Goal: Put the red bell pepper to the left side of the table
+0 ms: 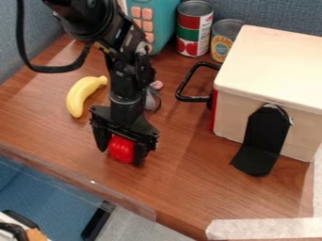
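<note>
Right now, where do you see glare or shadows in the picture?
In the camera view, small highlights sit on the red bell pepper; the wooden table has a paler sheen toward its upper left, and a soft shadow falls on it left of the pale box.

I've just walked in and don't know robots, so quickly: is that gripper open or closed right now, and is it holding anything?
Gripper: closed on the red bell pepper.

Red, green and white label (190,29) with print is wrapping tall can (196,7), between twelve and one o'clock; yellow label (221,46) with curved lettering is wrapping shorter can (228,25), one o'clock. No wording is reading clearly.
</note>
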Controlling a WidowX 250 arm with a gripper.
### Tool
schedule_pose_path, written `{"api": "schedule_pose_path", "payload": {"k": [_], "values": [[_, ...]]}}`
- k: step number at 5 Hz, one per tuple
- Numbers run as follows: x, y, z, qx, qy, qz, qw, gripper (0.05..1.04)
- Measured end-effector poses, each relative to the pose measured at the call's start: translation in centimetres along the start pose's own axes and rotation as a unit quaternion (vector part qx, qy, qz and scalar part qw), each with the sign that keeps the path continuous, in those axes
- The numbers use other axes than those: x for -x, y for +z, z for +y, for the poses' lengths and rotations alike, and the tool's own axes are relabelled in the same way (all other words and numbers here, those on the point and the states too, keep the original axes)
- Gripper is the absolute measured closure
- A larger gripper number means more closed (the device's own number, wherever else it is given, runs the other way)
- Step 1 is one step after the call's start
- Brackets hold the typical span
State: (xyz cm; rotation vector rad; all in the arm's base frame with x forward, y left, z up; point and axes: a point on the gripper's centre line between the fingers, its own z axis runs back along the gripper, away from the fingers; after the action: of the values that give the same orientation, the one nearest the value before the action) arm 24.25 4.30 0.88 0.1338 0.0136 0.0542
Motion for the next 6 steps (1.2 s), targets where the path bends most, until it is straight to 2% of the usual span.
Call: {"api": "schedule_pose_path", "payload": {"k": [1, 2, 3, 5, 6], "values": [[-0.1, 1.4, 0.6, 0.002, 0.001, -0.028, 0.9996, 0.312], [-0.3, 3.7, 2.8, 0.005, 0.023, -0.065, 0.9976, 0.312], [-1.8, 4.4, 7.8, 0.000, 0.069, -0.074, 0.9948, 0.312], [-5.6, 2.1, 17.1, -0.002, 0.127, -0.050, 0.9907, 0.312], [-8.2, 1.2, 20.0, -0.001, 0.112, -0.062, 0.9918, 0.313]]}}
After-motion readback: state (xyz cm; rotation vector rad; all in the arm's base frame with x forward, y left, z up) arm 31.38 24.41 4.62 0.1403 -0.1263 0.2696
